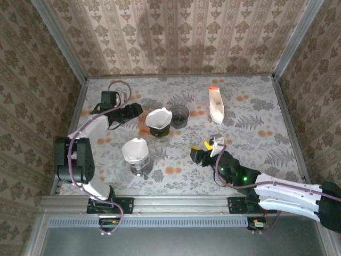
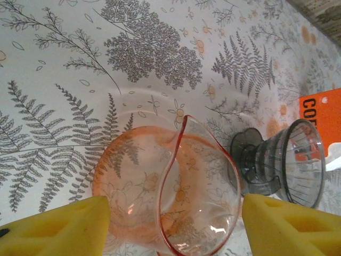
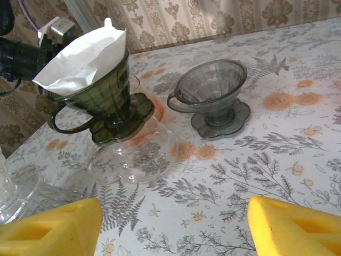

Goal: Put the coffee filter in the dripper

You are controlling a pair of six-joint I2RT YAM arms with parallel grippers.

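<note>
1. The coffee filter (image 3: 85,56) already sits inside the dripper (image 3: 104,96), upper left of the right wrist view. That dripper leans, its scalloped foot lower on the left, perched over rounded glass.
2. Your left hand (image 2: 176,224) has its yellow foam pads spread to either side of a pink-tinted glass carafe (image 2: 133,181), bottom centre of its own view. The pad edges meet the outline of the glass, so I cannot tell whether the hand is grasping the carafe or merely bracketing it.
3. Your right hand (image 3: 175,229) is released, with its pads wide apart and nothing between them. It hangs well above the counter (image 3: 298,160).
4. The step in hand looks like grasping the carafe with your left hand: the paper is in, but I judge the cone is not level. Close the left hand on the carafe so no pad brushes the raised paper lip.
5. Go slowly near the glass. It is smooth and curved and probably slippery against foam, so a nudge could tip it and the top-heavy dripper.
6. The filter is thin white creased paper, standing proud of the rim on one side. It will likely crumple rather than spring back. The dripper is dark, translucent, ribbed plastic with a loop handle.
7. An empty dripper (image 3: 213,88) of the same make stands upright just to the right.
</note>
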